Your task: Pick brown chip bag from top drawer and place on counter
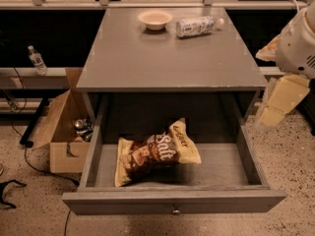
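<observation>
The brown chip bag (156, 153) lies flat in the open top drawer (172, 201), left of its middle, with the white "Salt" lettering facing up. The drawer is pulled fully out below the grey counter (147, 63). My gripper (276, 103), pale yellow under the white arm (299, 38), hangs at the right edge of the view. It is beside the cabinet's right front corner, above and to the right of the drawer, well apart from the bag.
A white bowl (155, 19) and a lying white-labelled plastic bottle (197, 26) sit at the back of the counter. An open brown cardboard box (63, 132) stands on the floor left of the drawer. Another bottle (36, 60) stands on a ledge at far left. Cables lie on the floor.
</observation>
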You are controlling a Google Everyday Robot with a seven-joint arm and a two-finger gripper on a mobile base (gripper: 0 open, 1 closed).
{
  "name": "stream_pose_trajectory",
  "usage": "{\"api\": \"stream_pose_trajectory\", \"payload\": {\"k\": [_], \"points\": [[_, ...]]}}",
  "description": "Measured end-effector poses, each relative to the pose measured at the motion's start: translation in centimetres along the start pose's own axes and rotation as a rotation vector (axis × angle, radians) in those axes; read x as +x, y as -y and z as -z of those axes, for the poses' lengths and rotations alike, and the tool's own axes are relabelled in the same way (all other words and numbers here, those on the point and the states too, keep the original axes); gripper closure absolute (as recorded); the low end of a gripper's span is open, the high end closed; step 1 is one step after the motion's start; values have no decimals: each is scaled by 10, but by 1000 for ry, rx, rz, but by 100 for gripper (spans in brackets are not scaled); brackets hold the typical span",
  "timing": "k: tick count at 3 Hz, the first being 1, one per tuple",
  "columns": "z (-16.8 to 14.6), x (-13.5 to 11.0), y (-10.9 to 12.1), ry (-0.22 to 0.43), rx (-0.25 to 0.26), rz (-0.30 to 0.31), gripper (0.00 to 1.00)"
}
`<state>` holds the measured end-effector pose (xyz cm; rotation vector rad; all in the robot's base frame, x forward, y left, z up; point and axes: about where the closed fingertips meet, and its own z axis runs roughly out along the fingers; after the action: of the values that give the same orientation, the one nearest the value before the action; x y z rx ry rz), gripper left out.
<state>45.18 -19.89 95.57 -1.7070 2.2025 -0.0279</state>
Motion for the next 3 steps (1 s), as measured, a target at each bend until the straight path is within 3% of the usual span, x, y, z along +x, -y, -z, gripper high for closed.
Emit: {"api": "stream_pose_trajectory", "payload": {"k": [1,2,3], "points": [[0,0,0,0,0,0,0],[-24,-1,-12,19,-24,28,0],[-70,-6,-26,37,-62,57,0]]}}
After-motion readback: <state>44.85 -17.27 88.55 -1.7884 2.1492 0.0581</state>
